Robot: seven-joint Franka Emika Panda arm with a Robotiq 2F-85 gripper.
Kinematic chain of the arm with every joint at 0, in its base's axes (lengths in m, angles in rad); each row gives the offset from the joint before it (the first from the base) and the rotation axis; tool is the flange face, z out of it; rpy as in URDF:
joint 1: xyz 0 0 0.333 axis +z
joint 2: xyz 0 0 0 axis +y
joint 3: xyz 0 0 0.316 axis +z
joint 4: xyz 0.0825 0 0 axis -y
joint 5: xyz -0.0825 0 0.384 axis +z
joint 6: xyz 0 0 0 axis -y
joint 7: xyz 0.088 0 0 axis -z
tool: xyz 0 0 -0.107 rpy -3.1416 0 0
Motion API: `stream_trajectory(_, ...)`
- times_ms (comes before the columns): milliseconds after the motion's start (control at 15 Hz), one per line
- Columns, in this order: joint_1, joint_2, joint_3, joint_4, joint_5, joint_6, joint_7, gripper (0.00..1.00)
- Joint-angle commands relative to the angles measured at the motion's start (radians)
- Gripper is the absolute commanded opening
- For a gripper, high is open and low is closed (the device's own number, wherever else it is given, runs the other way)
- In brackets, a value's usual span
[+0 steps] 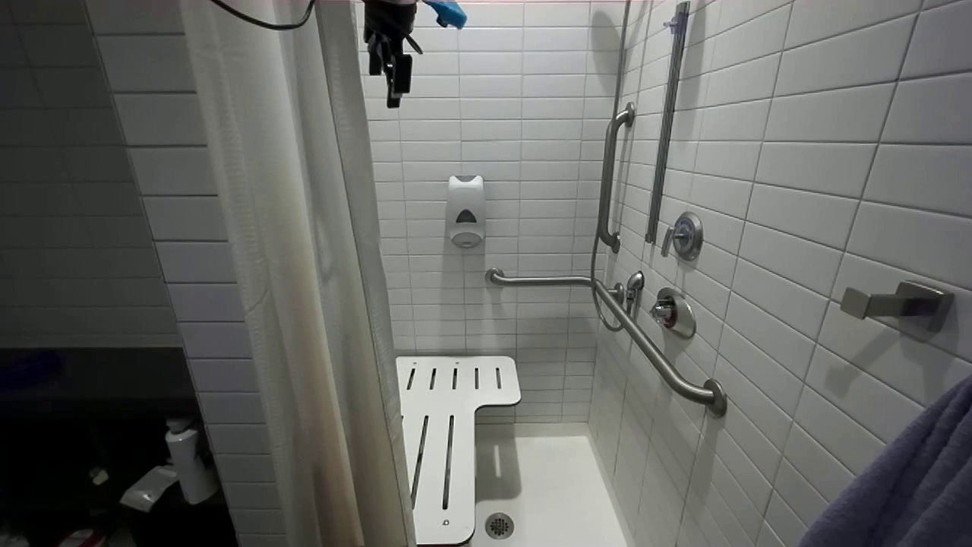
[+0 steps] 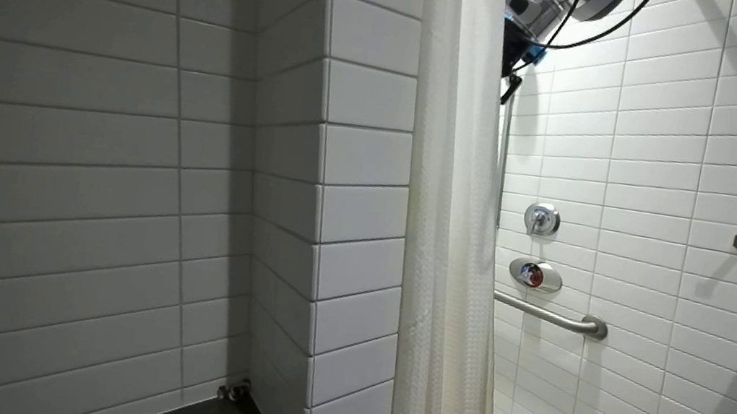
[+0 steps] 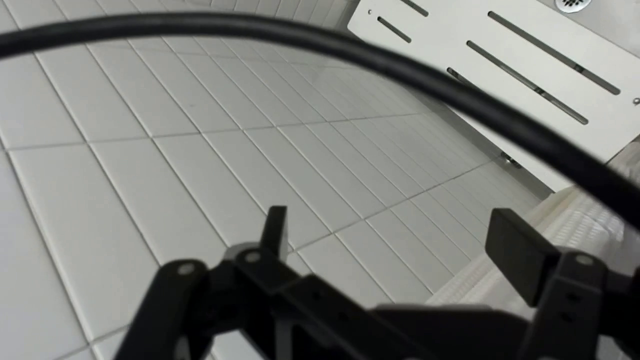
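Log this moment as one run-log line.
claw: open, empty | shower curtain: hanging nearby | slotted bench: lower than claw

One curtain, one bench — two valves, two grab bars

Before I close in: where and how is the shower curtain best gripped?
Probably by the free vertical edge of the shower curtain, coming in from the shower-opening side. The cloth hangs in loose upright folds, so the open gripper could straddle that edge, a jaw on each face.
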Motion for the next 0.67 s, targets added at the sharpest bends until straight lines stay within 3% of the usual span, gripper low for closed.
stream_trajectory(0,-0.024,0.104,0.130,0.188,-0.097,-0.123,0.000,1.00)
stream_trajectory(600,-0.160,0.365,0.643,0.501,-0.487,-0.368,0.001,1.00)
